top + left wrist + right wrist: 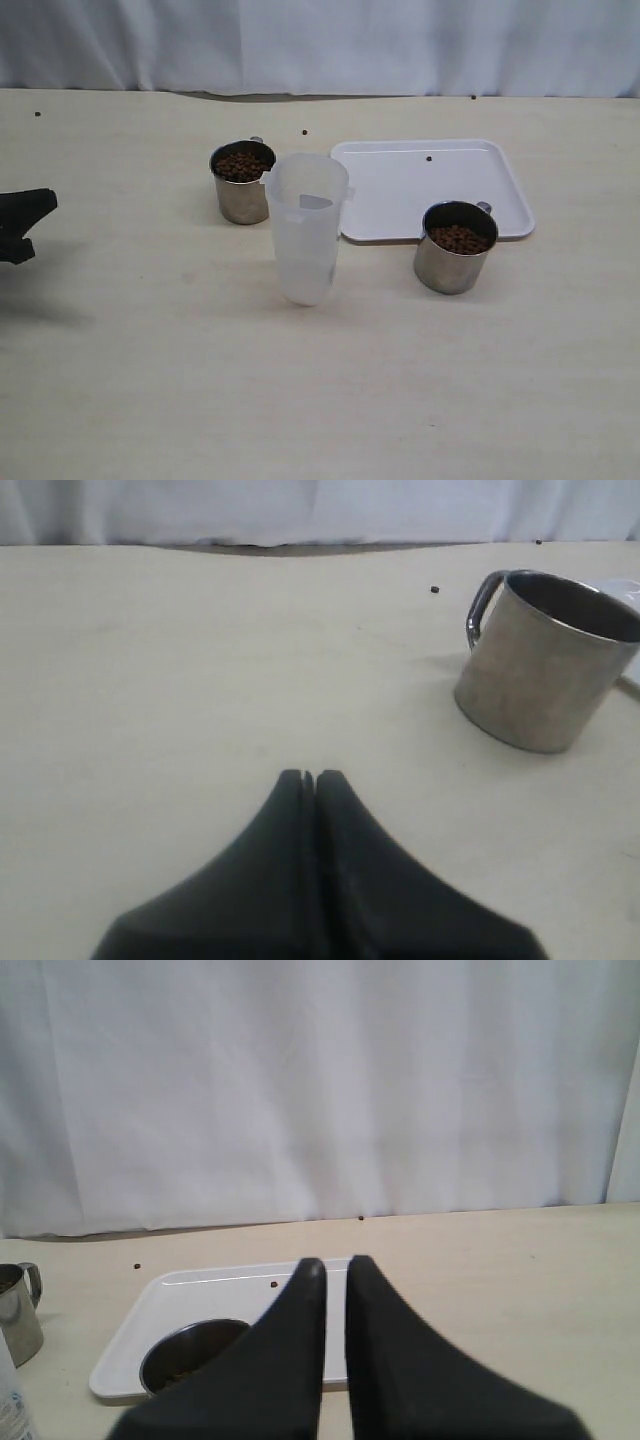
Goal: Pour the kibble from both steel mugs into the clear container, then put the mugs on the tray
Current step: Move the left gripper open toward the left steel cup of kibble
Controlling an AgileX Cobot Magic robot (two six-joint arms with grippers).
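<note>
Two steel mugs hold brown kibble (pixel 241 166). One mug (pixel 241 190) stands left of the clear container (pixel 306 230), the other (pixel 454 258) in front of the white tray (pixel 400 190). The container is upright between them, and I see no kibble in it. My left gripper (pixel 30 215) is at the far left edge, well away from the mugs. The left wrist view shows it (pixel 309 777) shut and empty, with the left mug (pixel 540 670) ahead. My right gripper (pixel 335 1263) is out of the exterior view. It hovers shut with the right mug (pixel 190 1352) and the tray (pixel 200 1295) ahead, holding nothing.
A loose pellet (pixel 429 158) lies on the tray. Others lie on the table at the back (pixel 304 131), near the curtain (pixel 473 97) and at the far left (pixel 38 114). A white curtain (pixel 320 40) closes the back of the pale table (pixel 300 400).
</note>
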